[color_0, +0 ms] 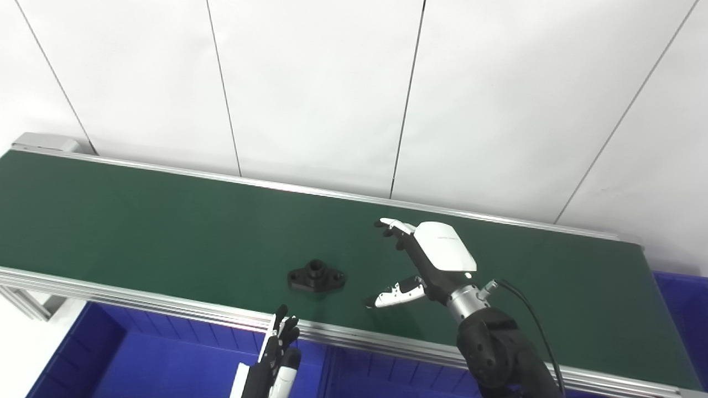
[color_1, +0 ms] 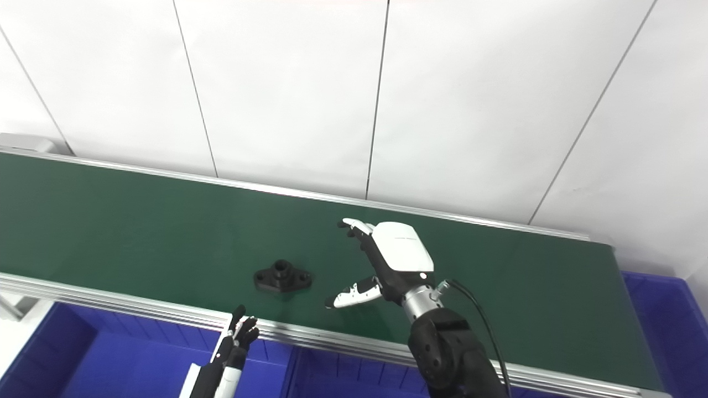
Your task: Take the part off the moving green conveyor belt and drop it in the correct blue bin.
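A black flanged part (color_0: 316, 275) with a raised round hub lies flat on the green conveyor belt (color_0: 138, 221), near the belt's front rail. My right hand (color_0: 428, 257) hovers over the belt just right of the part, open, fingers and thumb spread toward it, holding nothing. My left hand (color_0: 279, 354) sits low at the bottom edge, below the front rail and over the blue bin (color_0: 155, 359), its fingers straight and apart, empty.
The belt's aluminium front rail (color_0: 166, 309) runs across the picture. A second blue bin (color_0: 683, 309) shows past the belt's right end. White wall panels stand behind the belt.
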